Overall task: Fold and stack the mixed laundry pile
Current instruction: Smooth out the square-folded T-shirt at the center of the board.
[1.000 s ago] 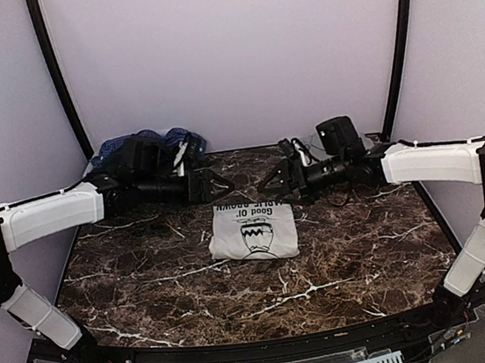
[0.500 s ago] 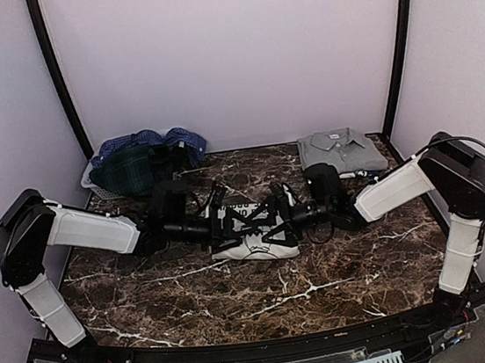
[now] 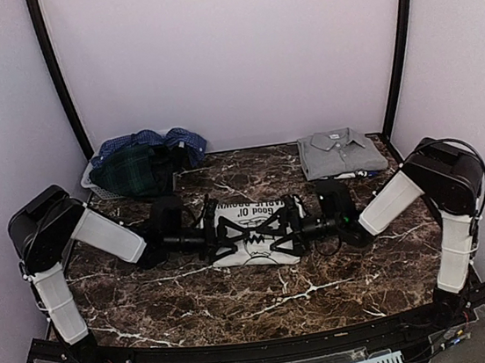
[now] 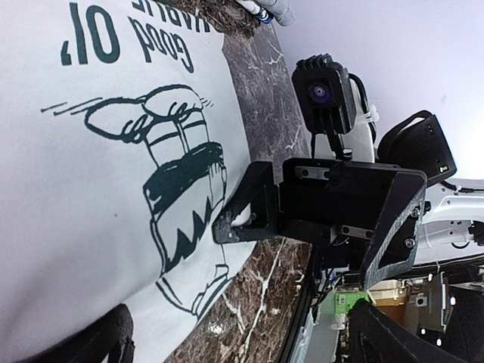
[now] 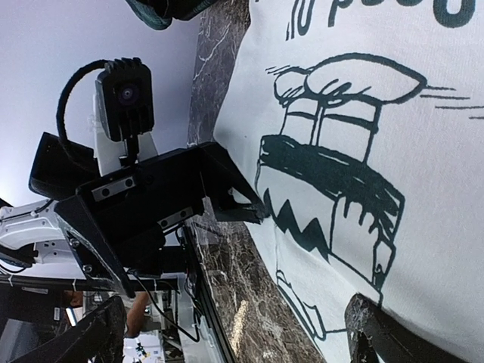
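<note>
The left pincer [image 3: 222, 234] is spread wide, and nothing is pinched in it. It is held low at the left edge of the white tee [image 3: 255, 249]. The right pincer [image 3: 283, 227] is spread wide too, and nothing is held in it. It is set at the right edge of the same tee. The 2 pincers are pointed at each other across the tee. In the left wrist view, 1 fingertip [image 4: 224, 229] of the right pincer is seen touching the edge of the tee.

The tee is folded small and lies flat in the middle of the table [image 3: 240, 301], with its picture and letters facing up. In the back left corner, the laundry pile [image 3: 147, 162] is heaped in a basket [image 3: 90, 178]. Blue checked cloth and dark green cloth can be seen in it. In the back right corner, a folded grey shirt [image 3: 338, 150] is laid flat, well apart from the tee.

The folding of the tee looks done. The step in hand is probably the pick-up, so that the tee can be stacked.

For the next move, both edges should be pinched at the same time, with all layers caught. The tee should be lifted level so the fold is not lost. It would likely be set on the grey shirt.
</note>
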